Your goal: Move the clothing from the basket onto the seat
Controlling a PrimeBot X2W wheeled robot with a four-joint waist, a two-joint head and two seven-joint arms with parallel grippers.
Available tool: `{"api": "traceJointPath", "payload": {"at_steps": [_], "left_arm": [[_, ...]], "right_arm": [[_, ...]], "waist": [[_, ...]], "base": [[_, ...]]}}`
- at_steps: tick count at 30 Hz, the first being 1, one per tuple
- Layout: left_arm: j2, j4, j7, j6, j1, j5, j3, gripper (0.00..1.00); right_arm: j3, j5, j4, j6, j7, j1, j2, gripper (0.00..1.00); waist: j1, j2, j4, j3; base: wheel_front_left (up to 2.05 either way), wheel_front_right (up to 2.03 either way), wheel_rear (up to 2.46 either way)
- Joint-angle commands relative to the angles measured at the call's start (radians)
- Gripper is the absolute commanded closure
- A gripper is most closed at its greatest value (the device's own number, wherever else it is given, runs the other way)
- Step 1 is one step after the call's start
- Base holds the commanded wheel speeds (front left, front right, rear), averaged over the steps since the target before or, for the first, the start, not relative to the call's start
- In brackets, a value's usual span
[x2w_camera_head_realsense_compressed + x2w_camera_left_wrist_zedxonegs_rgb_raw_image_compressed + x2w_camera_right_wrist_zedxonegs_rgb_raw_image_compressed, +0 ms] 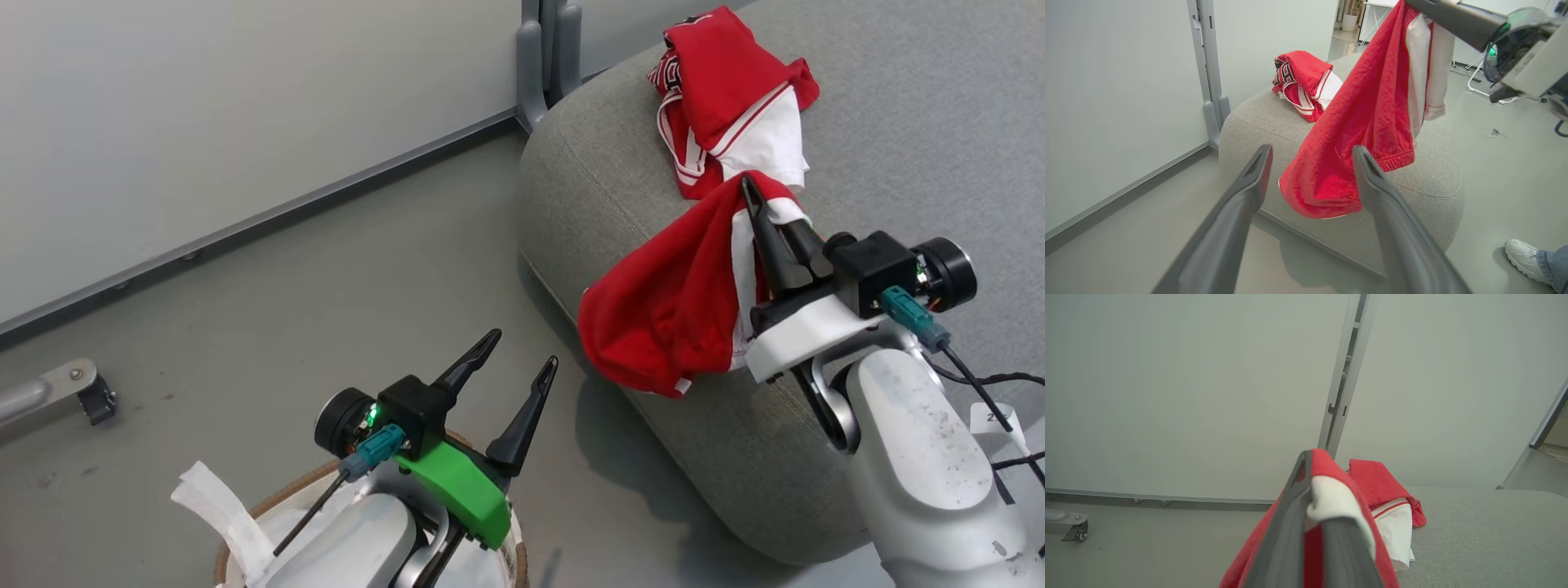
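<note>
Our right gripper is clamped on the soft red white-striped shorts, draped off the big grey woven seat near the crumpled red jersey, our left gripper spread wide above the brown-rimmed basket.

On the jersey lying on the seat, black white-edged characters show, folded past reading. Small print on the camera housing above the seat is blurred.

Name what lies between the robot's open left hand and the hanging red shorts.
Bare grey floor, nothing else, as the head view shows between left hand and shorts.
</note>
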Motion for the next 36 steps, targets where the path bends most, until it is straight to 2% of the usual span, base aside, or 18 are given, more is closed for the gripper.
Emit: {"api": "traceJointPath", "payload": {"at_steps": [1, 5, 9, 15, 18, 22, 25, 28, 36], "left_arm": [[0.002, 0.004, 0.003, -0.008, -0.021, 0.009, -0.002, 0.0], [0.011, -0.003, 0.009, -0.012, -0.035, 0.015, -0.007, 0.0], [0.023, -0.021, 0.016, -0.015, -0.05, 0.024, -0.013, 0.0], [0.031, -0.058, 0.035, -0.006, -0.074, 0.036, -0.021, 0.0], [0.038, -0.074, 0.047, -0.001, -0.093, 0.043, -0.023, 0.0], [0.055, -0.099, 0.063, 0.004, -0.12, 0.056, -0.021, 0.0], [0.067, -0.125, 0.08, 0.009, -0.146, 0.068, -0.019, 0.0], [0.077, -0.146, 0.095, 0.013, -0.167, 0.079, -0.019, 0.0], [0.107, -0.19, 0.116, 0.035, -0.175, 0.088, -0.011, 0.0]], "right_arm": [[-0.007, 0.002, 0.01, -0.001, 0.0, -0.03, -0.014, 1.0], [-0.034, 0.025, 0.036, -0.001, 0.0, -0.13, -0.034, 1.0], [-0.043, 0.02, 0.075, -0.001, 0.0, -0.293, -0.101, 1.0], [-0.075, 0.019, 0.165, -0.001, 0.038, -0.57, -0.236, 1.0], [-0.094, 0.024, 0.22, -0.001, 0.068, -0.695, -0.324, 1.0], [-0.146, 0.011, 0.309, -0.001, 0.09, -0.801, -0.415, 1.0], [-0.188, 0.0, 0.397, -0.001, 0.091, -0.821, -0.468, 1.0], [-0.254, -0.006, 0.49, -0.001, 0.068, -0.792, -0.485, 1.0], [-0.397, -0.041, 0.709, -0.001, 0.005, -0.633, -0.405, 1.0]], "waist": [[0.0, -0.0001, -0.015, 0.035], [0.0, -0.0001, 0.0, 0.066], [0.0, -0.0001, 0.023, 0.101], [0.0, -0.0001, 0.081, 0.16], [0.0, -0.0001, 0.119, 0.2], [0.0, -0.0001, 0.161, 0.264], [0.0, -0.0001, 0.192, 0.32], [0.0, -0.0001, 0.212, 0.361], [0.0, -0.0001, 0.214, 0.421]], "base": [[0.0, 0.0, 0.0], [0.0, 0.0, 0.0], [0.0, 0.0, 0.0], [0.0, 0.0, 0.0], [0.0, 0.0, 0.0], [0.0, 0.0, 0.0], [0.0, 0.0, 0.0], [0.0, 0.0, 0.0], [0.0, 0.0, 0.0]]}}
